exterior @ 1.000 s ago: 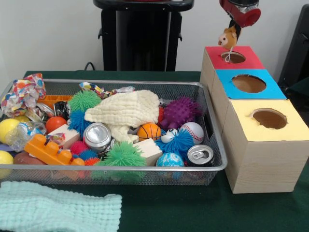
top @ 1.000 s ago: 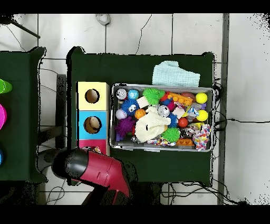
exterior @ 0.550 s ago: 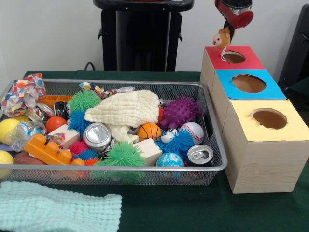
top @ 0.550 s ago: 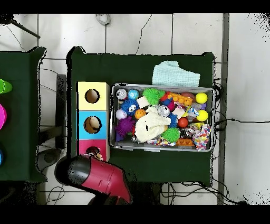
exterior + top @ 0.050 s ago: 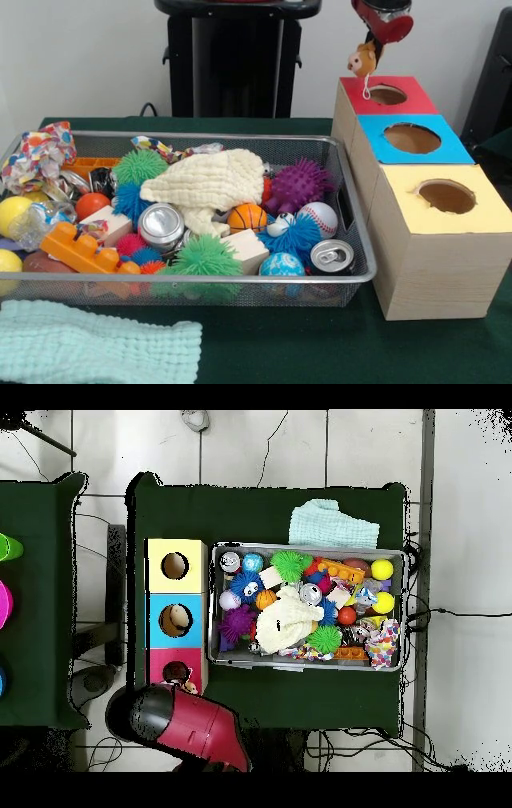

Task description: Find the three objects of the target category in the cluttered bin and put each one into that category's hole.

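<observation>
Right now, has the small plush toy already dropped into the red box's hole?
No. In the front view the plush toy hangs from the gripper above the red box, its body clear of the hole.

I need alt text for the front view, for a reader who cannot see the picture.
A red robot gripper holds a small brown plush toy above the red-topped wooden box, beside blue-topped and yellow-topped boxes. To the left, a wire mesh bin holds balls, cans, spiky toys and a cream cloth.
</observation>
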Controlling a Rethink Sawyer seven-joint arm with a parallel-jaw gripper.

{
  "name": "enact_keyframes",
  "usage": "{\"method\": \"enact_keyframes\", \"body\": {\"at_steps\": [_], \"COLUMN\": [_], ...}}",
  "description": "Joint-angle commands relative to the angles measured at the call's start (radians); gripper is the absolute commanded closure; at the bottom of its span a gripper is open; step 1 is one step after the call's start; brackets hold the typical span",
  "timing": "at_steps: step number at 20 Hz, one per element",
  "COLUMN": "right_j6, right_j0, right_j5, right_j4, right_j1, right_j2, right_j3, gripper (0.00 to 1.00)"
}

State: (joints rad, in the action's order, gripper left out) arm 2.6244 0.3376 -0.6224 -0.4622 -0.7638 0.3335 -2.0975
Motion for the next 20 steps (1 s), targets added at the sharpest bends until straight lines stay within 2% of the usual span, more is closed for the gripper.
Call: {"method": "enact_keyframes", "body": {"at_steps": [1,4,7,9,13,20], "right_j6": [0.237,0.315,0.384,0.383,0.358,0.331], "right_j0": [0.025,0.105,0.163,0.178,0.176,0.157], "right_j5": [-0.098,-0.125,-0.174,-0.189,-0.135,-0.055], "right_j4": [-0.013,0.019,0.007,0.008,-0.030,-0.089], "right_j1": [-0.025,0.009,0.032,0.046,0.058,0.066], "right_j2": [-0.011,0.048,0.080,0.106,0.095,0.027], "right_j3": [0.010,0.084,0.141,0.149,0.119,0.055], "gripper": [1.00,1.00,1.00,1.00,1.00,1.00]}}
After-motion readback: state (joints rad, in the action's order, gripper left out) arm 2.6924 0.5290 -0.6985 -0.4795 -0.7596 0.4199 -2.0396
